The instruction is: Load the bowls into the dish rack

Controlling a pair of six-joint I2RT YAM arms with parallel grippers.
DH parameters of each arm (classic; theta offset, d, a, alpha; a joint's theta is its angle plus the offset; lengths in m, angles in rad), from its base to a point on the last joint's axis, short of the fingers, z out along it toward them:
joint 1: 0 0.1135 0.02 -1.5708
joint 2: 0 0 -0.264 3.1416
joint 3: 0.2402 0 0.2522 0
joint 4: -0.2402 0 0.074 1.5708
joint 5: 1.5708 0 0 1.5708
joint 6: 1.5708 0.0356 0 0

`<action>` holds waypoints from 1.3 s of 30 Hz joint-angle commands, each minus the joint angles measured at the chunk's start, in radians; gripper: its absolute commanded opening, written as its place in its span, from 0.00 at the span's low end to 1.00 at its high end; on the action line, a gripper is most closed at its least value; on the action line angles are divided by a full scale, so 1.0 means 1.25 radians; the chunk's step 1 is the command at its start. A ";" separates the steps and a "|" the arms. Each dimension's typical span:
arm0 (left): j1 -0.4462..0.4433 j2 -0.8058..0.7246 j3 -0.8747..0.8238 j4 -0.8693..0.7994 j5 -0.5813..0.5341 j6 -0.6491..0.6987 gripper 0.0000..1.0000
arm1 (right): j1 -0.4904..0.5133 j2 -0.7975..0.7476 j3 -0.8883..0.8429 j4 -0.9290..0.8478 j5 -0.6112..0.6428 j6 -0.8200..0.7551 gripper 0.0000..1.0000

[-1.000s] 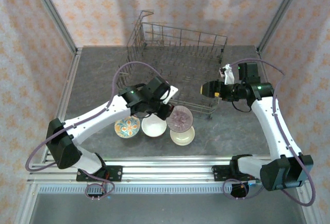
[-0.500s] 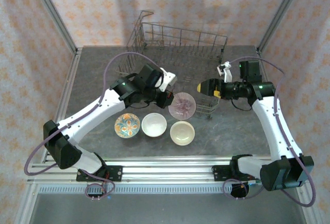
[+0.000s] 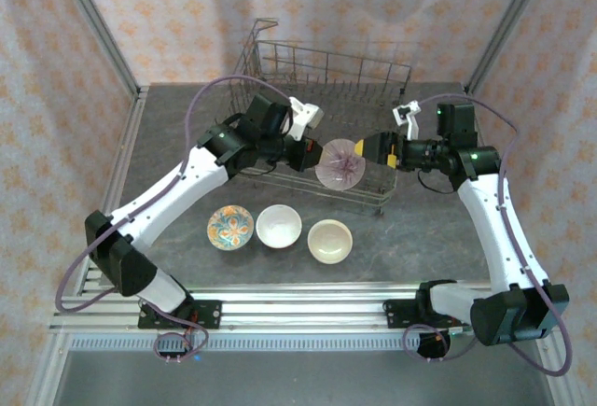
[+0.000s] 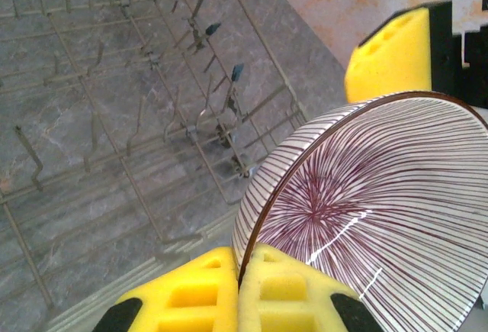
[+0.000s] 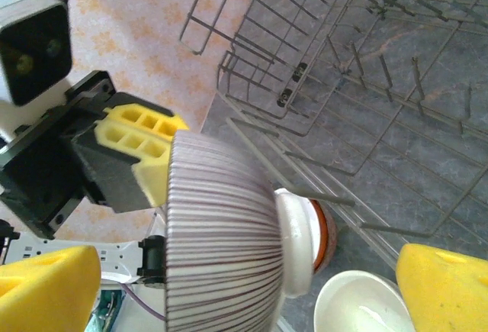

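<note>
My left gripper [image 3: 317, 156] is shut on the rim of a mauve striped bowl [image 3: 339, 164], held on edge above the front rail of the dish rack [image 3: 326, 98]. In the left wrist view its yellow pads [image 4: 191, 290] pinch the rim of the bowl [image 4: 381, 210]. My right gripper [image 3: 375, 151] stands open just right of the bowl. In the right wrist view its fingers [image 5: 46, 286] flank the striped bowl [image 5: 221, 233] without touching it. A floral bowl [image 3: 230, 227], a white bowl [image 3: 279, 225] and a cream bowl [image 3: 330, 241] sit on the table in front of the rack.
The wire rack [image 4: 137, 80] has upright tines across its floor and tall sides at the back. Patterned walls and metal posts [image 3: 98, 28] close in the grey table [image 3: 168, 145]. The arm bases sit on a rail [image 3: 308, 308] at the near edge.
The left arm has lifted the striped bowl off the table and carried it back and right to the rack's front. The right gripper has opened wider and moved left up to the bowl.
</note>
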 commanded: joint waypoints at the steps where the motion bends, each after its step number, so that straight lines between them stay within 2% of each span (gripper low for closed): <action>1: 0.006 0.010 0.050 0.071 0.056 -0.010 0.00 | 0.005 0.001 0.010 0.047 -0.031 0.014 0.99; 22: 0.022 0.032 0.047 0.194 0.104 -0.043 0.00 | 0.006 0.045 0.010 0.040 -0.133 0.029 1.00; 33: 0.022 0.049 0.036 0.232 0.119 -0.071 0.00 | 0.005 0.041 0.013 0.055 -0.107 0.033 0.93; 39: 0.023 0.052 0.026 0.235 0.113 -0.070 0.00 | 0.006 0.037 0.018 0.050 -0.086 0.035 0.85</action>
